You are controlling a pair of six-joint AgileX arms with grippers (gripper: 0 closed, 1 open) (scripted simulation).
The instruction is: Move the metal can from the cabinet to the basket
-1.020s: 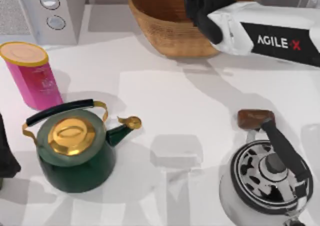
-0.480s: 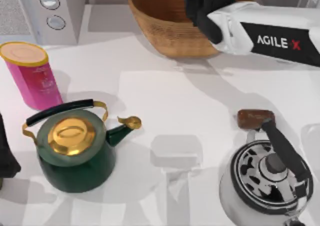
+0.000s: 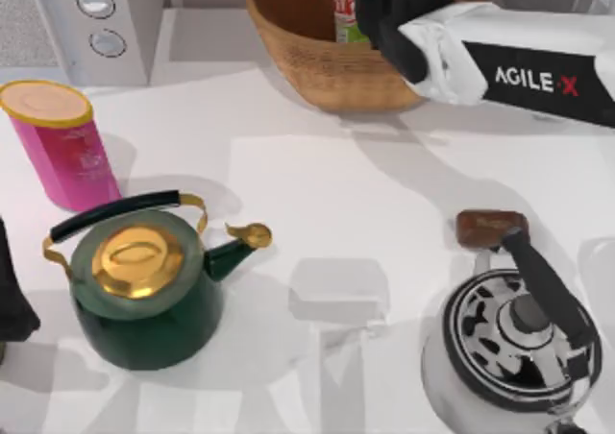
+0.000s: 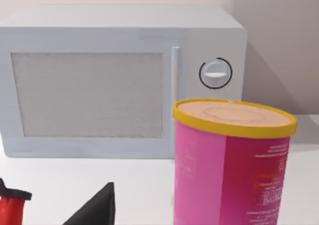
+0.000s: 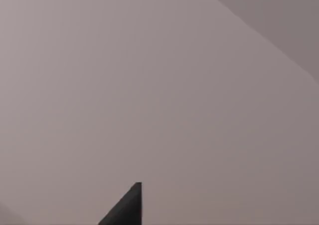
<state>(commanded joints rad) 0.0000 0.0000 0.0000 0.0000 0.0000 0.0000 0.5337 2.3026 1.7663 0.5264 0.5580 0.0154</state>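
- Red metal can (image 3: 347,12) sits inside the basket (image 3: 307,55), beside my right gripper (image 3: 389,12); whether its fingers hold it, I cannot tell.
- Likely only release and retreat remain.

Bright even light; soft grey shadows across white table (image 3: 317,175); mild blur throughout.

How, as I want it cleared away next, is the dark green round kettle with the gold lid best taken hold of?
Probably by the middle of its black arched handle, coming straight down from above. The dark green round kettle stands upright, and the slim handle bridges over the gold lid, so a hand could close across it.
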